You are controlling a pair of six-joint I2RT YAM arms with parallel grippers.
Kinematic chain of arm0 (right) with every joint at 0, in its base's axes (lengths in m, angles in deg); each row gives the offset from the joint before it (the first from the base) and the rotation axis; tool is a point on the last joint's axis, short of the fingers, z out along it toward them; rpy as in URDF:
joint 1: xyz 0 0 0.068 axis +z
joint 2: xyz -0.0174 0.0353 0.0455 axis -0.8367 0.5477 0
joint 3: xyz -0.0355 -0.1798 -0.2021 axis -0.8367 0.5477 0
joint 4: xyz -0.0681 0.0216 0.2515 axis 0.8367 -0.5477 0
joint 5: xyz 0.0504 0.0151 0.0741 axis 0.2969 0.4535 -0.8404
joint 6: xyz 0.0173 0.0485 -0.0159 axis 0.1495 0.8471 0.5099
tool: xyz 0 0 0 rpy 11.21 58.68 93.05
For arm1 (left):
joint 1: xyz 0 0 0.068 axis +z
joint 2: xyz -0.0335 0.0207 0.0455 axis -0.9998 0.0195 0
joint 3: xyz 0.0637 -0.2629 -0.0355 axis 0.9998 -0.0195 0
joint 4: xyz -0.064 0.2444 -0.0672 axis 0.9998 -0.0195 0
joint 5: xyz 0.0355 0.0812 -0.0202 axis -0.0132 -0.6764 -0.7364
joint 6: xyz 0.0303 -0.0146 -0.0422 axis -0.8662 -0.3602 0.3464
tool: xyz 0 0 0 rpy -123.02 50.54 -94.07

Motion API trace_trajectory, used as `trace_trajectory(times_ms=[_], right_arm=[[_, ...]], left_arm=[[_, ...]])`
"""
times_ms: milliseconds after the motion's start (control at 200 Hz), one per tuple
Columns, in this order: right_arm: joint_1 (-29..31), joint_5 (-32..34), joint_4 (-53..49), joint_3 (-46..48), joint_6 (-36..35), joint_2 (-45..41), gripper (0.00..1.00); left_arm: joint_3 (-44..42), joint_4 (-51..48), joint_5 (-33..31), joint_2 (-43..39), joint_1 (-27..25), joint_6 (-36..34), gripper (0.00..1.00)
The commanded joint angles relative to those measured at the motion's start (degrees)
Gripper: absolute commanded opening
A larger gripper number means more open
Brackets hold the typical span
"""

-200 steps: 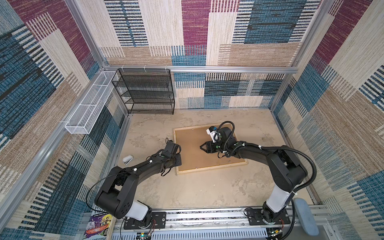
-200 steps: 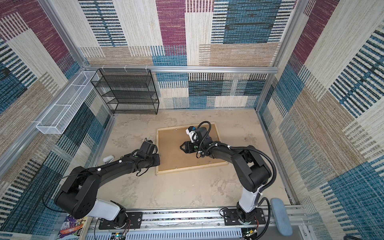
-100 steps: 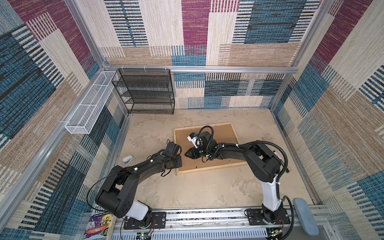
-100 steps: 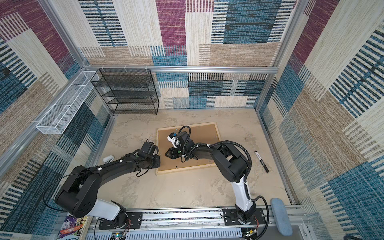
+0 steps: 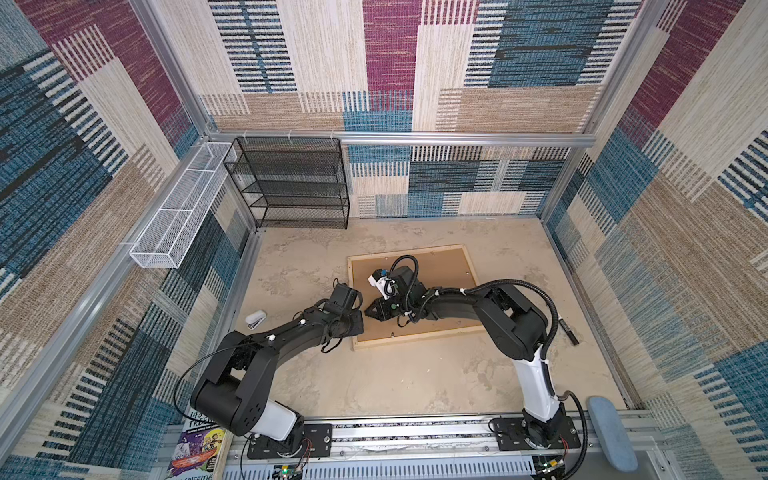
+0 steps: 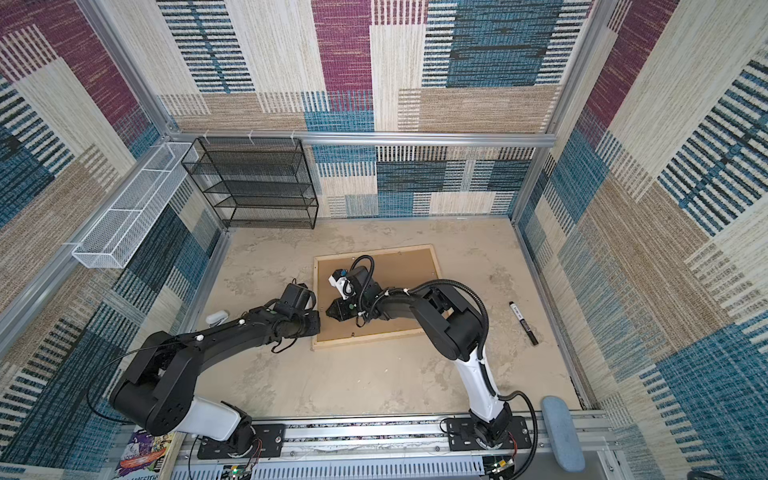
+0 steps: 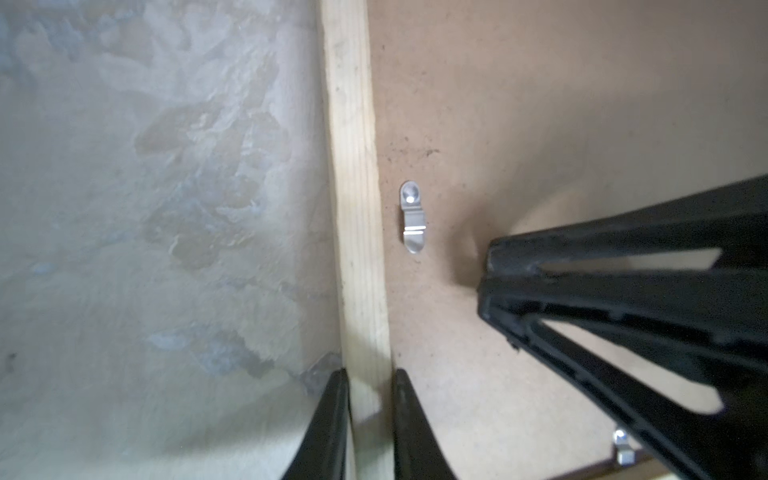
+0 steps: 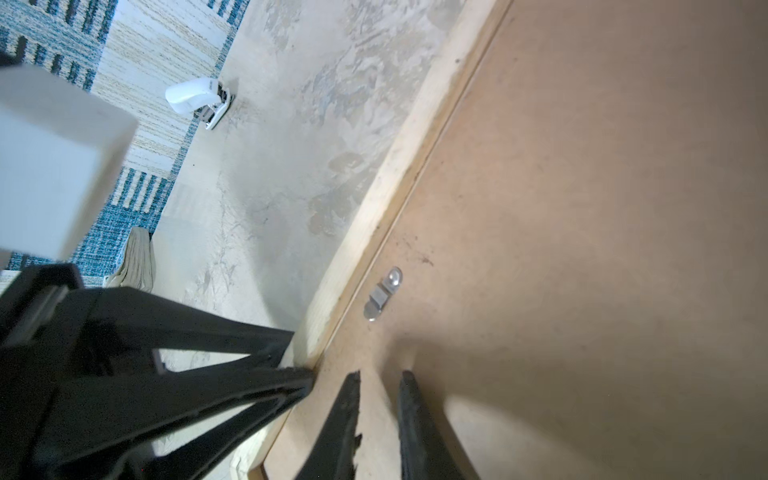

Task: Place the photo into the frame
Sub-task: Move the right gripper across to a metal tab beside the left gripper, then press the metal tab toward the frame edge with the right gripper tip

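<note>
You've moved R gripper [image 8: 380, 376], nearly closed & empty, to small silver metal clip [image 8: 382, 293]; L gripper [image 7: 368, 376] pinches thin pale-wood frame [image 7: 353, 166]. Unlatch next.

The thin rectangular wooden frame [image 7: 353, 166] is coloured pale yellow, the flat backing board [image 7: 540, 124] plain brown. The desk [image 7: 124, 208] is mottled beige-grey. The woven walls [image 5: 390, 62] are patched in blue, magenta and cream.

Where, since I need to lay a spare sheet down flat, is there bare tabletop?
Widest: beige mottled tabletop between the near edge of the pale-wood picture frame and the front aluminium rail. Also a strip between the frame and the black mesh shelf. Crowded: the frame's left edge, where left hand and right hand meet, white stapler beside.
</note>
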Motion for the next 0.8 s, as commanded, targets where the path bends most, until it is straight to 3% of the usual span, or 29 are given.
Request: trace_trajectory(times_ms=[0,125,350,796], right_arm=[[0.12,-1.13,0.19,-1.17,0.74,1.46,0.2],[0.1,-2.09,0.46,-3.18,1.32,3.47,0.19],[0.09,0.93,2.19,-6.51,3.65,7.2,0.06],[0.12,0.26,3.15,-2.82,3.35,4.5,0.04]], left_arm=[[-0.38,-0.4,2.08,1.3,-0.06,-3.75,0.1],[-0.17,-0.49,2.79,1.58,-0.06,-3.9,0.08],[-0.45,-0.5,3.63,1.02,-0.06,-3.21,0.08],[0.1,-1.43,2.93,1.9,-0.06,-2.97,0.06]])
